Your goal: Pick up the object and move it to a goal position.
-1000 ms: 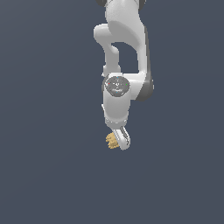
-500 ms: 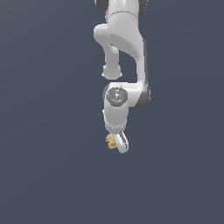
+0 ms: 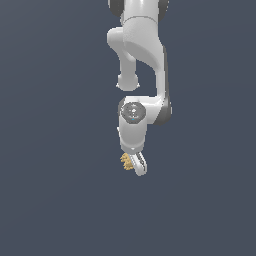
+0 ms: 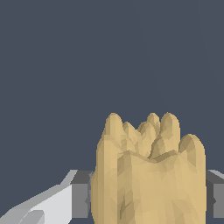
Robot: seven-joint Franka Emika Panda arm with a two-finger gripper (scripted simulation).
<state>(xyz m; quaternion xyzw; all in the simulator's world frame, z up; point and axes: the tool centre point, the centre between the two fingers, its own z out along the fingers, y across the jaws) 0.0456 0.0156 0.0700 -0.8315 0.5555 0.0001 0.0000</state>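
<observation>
Since the frame a second back, the arm had barely moved its wrist and the gripper sat almost where it had been, with the lump in it.

Largest first: I saw the Panda arm (image 3: 141, 60) reaching down from the top edge of the exterior view, elbow folded, wrist housing just above the gripper (image 3: 134, 163). Behind it lay only a flat grey-blue ground (image 3: 50, 150); I could not make out a desk edge or corner, nor any goal marker.

I read the gripper as closed onto the object (image 3: 126, 161). In the wrist view a grey finger pad (image 4: 80, 199) pressed against one flank of the tan, ridged object (image 4: 148, 175), and a second pad showed at the opposite flank, so the pinch ran across its width. That grip made sense to me: the flanks looked flatter than the knobbly crown, which pointed away from the palm.

From outside, the object peeked out on the exterior view's left of the near finger. Whether it hung clear of the ground I could not tell. I judged the pick done and the carry not yet begun; the lumpy surface could let it twist between the pads.
</observation>
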